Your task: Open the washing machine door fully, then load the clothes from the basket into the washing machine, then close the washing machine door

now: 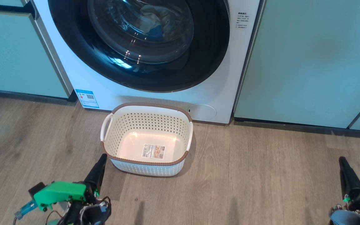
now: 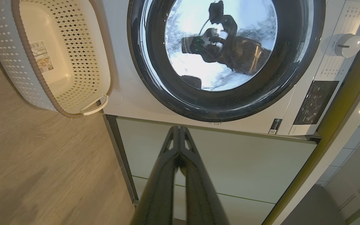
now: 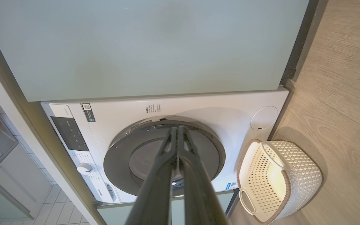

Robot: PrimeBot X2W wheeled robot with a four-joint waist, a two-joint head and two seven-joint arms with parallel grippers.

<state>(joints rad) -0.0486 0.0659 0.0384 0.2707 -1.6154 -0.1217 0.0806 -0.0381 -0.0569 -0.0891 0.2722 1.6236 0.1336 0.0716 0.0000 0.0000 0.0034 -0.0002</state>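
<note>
The white washing machine (image 1: pixel 223 93) stands between pale green cabinets. Its round black-rimmed door (image 1: pixel 73 47) sits flush against the front, shut. Through the glass, pale clothes (image 1: pixel 164 18) with a blue patch lie inside the drum. On the floor before the washer, the cream basket (image 1: pixel 148 125) holds nothing but its label sticker. My left gripper (image 1: pixel 103 157) is shut, low at the basket's near left corner, holding nothing. My right gripper (image 1: pixel 342 160) is shut and empty, far to the right. The basket (image 2: pixel 64 62) and door (image 2: pixel 305 47) also show in the left wrist view, the washing machine (image 3: pixel 198 106) in the right.
Pale green cabinets (image 1: pixel 308 62) flank the washer on both sides. Wood-look floor (image 1: pixel 245 175) stretches between my grippers and the basket. A round service flap (image 1: pixel 202 111) sits low on the washer's front, at the opposite lower corner from a blue-and-white sticker (image 1: pixel 87 98).
</note>
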